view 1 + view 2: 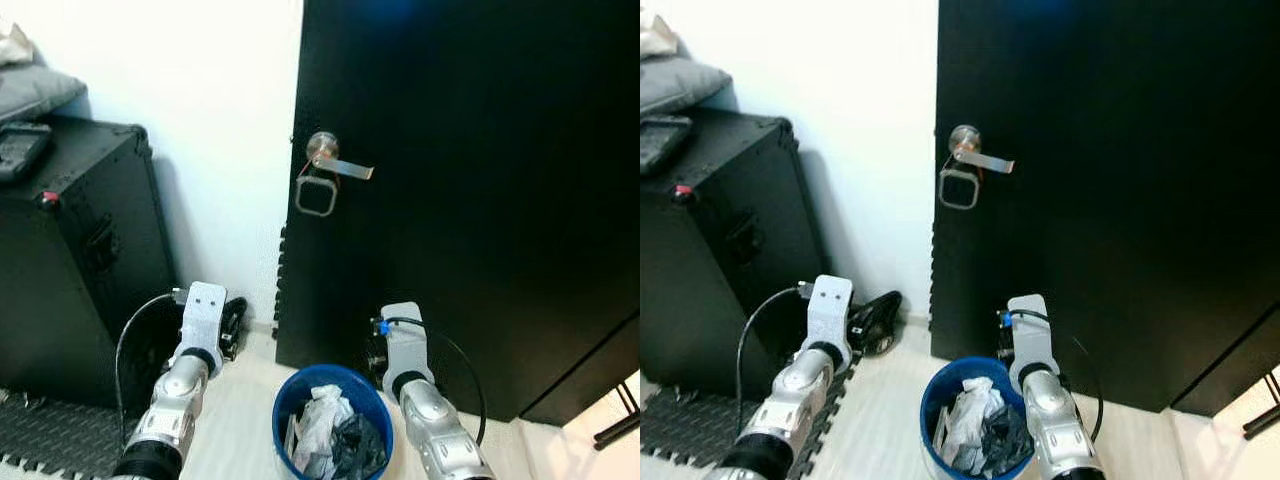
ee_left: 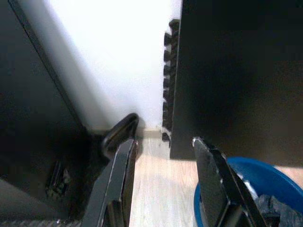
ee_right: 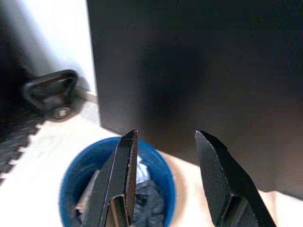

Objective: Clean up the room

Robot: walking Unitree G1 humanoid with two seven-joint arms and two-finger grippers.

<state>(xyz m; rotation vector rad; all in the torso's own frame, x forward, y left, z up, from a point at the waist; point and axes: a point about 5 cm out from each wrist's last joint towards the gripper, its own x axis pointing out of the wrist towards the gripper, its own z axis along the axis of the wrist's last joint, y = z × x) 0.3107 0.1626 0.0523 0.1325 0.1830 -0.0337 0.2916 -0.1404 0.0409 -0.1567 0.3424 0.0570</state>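
A blue bin (image 1: 332,420) holding crumpled white and dark rubbish stands on the pale floor in front of a black door (image 1: 470,200). My two arms reach forward on either side of it. In the left wrist view my left gripper (image 2: 163,142) is open, with nothing between its fingers, above the floor left of the bin (image 2: 236,189). The right wrist view shows my right gripper (image 3: 165,135) open and empty, hovering just above the bin (image 3: 118,184) and close to the door.
The door has a silver lever handle (image 1: 335,160) with a small tag hanging from it. A black case (image 1: 75,250) stands against the white wall at the left. A black wheeled object (image 3: 49,92) lies by the wall. Dark patterned mat (image 1: 50,430) covers the floor at lower left.
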